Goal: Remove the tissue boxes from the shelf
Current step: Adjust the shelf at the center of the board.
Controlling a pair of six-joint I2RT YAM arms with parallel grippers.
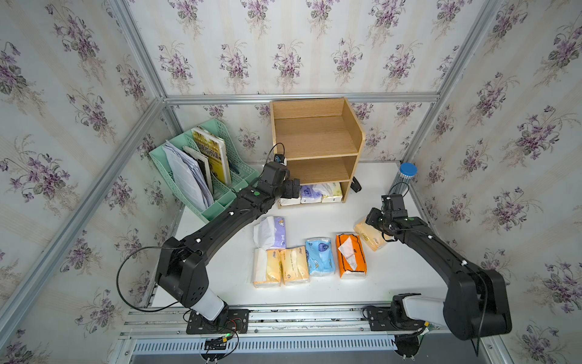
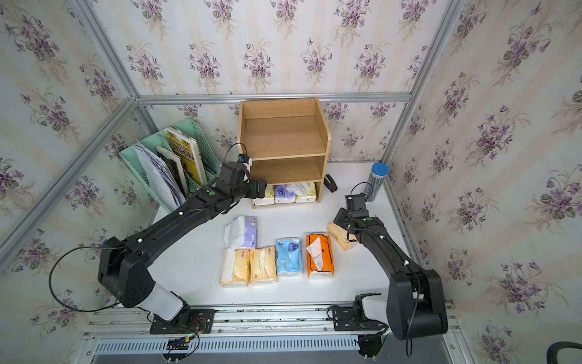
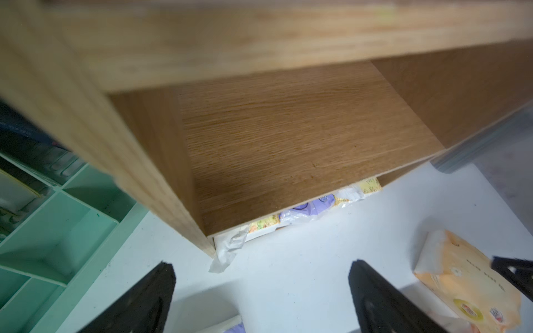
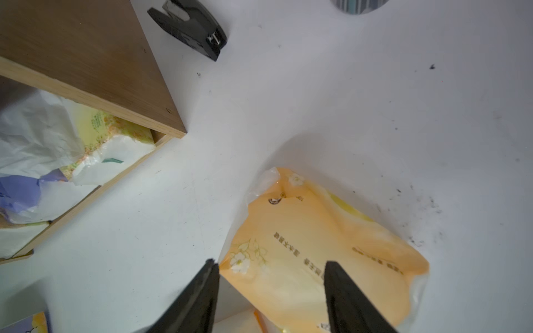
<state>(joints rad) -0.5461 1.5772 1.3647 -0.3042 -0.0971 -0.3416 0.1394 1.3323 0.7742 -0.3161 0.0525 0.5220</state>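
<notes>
Tissue boxes (image 1: 310,193): three sit in the bottom tier of the shelf (image 1: 316,135), six lie on the table (image 1: 393,277) before it. The left gripper (image 1: 296,188) hovers wide open at that tier's mouth. The right gripper (image 4: 271,261), jaws half-spread, hangs over a peach pack (image 4: 317,225) off the shelf's right front.

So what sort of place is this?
Probably a staged test booth, not a room: flowered wallpaper hangs on a bare aluminium frame, and the robot's left arm and right arm bolt to a rail.
</notes>
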